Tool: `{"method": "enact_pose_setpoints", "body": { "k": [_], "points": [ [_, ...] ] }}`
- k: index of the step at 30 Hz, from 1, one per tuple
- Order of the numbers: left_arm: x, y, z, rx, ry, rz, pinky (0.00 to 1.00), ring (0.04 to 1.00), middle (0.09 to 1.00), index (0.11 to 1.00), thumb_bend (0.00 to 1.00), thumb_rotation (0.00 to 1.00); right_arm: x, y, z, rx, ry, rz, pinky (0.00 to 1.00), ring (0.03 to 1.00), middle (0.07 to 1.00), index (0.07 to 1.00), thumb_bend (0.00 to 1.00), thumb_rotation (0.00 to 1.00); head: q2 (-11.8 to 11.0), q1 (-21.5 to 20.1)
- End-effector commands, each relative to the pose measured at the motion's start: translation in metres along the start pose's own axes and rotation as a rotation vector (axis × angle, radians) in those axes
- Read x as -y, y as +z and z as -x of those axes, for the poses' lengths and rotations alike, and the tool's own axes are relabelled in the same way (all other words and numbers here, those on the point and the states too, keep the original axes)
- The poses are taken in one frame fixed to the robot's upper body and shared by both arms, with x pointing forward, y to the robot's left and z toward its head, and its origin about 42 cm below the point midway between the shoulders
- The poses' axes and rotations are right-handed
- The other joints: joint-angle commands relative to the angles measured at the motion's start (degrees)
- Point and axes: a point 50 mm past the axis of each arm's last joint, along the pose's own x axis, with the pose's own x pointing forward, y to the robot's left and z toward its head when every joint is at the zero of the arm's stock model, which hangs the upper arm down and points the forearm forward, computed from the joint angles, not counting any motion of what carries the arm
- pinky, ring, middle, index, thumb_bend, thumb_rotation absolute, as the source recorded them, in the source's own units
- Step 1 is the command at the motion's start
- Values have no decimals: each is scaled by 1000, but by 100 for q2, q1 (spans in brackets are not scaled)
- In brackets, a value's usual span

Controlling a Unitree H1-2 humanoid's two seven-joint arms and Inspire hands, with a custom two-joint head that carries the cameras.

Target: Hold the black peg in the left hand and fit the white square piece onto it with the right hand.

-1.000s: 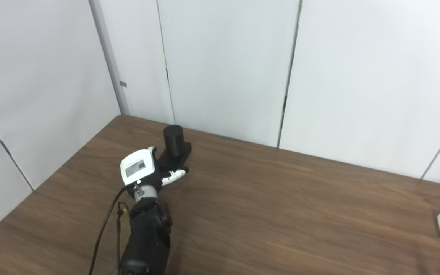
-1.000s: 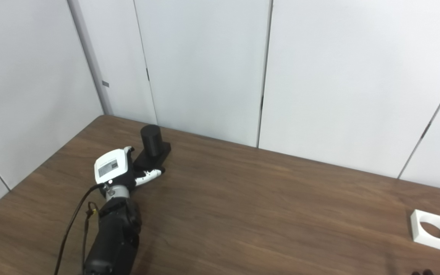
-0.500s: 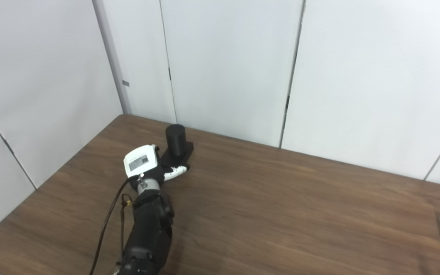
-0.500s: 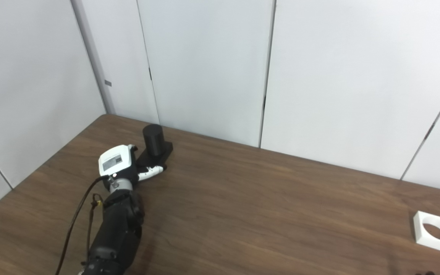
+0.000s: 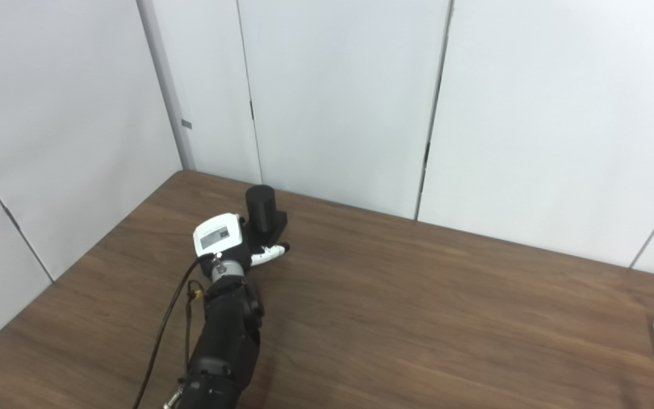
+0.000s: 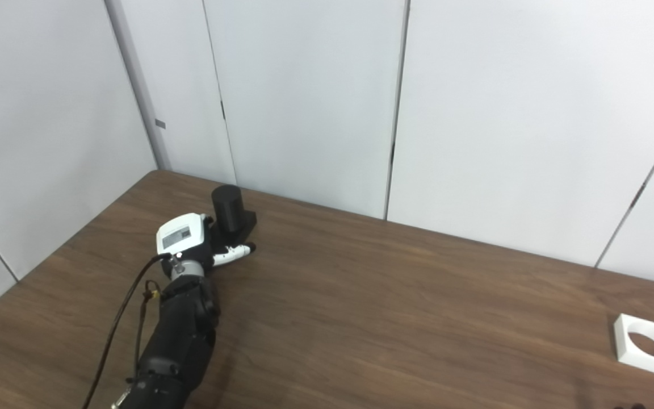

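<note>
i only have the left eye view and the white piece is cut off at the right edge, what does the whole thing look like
observer: The right eye view shows the white square piece whole. It is a square frame with one large round hole through it, lying flat on the table.
operator: anything touching it on the side i cant see
observer: No. All four of its sides are free in that view, and nothing rests on it or against it.
</note>
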Motion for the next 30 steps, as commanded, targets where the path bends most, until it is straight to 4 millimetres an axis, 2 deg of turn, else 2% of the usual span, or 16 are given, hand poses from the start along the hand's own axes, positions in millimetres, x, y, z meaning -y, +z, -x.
{"method": "enact_pose_setpoints", "body": {
  "k": [1, 10, 23, 30],
  "points": [
    [-28, 9, -15, 14, 89, -10, 808, 873, 868, 815, 847, 702, 1, 8, 0, 35, 14, 7, 978, 988, 968, 995, 714, 913, 3, 1],
    [-25, 3, -16, -1, 99, -27, 791, 862, 848, 774, 840, 674, 3, 8, 0, 38, 17, 11, 977, 985, 965, 995, 719, 913, 35, -7],
    [-20, 0, -14, -14, 86, -29, 772, 851, 850, 810, 832, 666, 7, 8, 1, 34, 21, 2, 988, 991, 968, 1000, 710, 904, 57, 1],
    [-16, 1, -14, -15, 81, -29, 763, 844, 841, 784, 831, 639, 7, 9, 1, 35, 22, 8, 981, 988, 964, 995, 718, 909, 78, -6]
  ]
}}
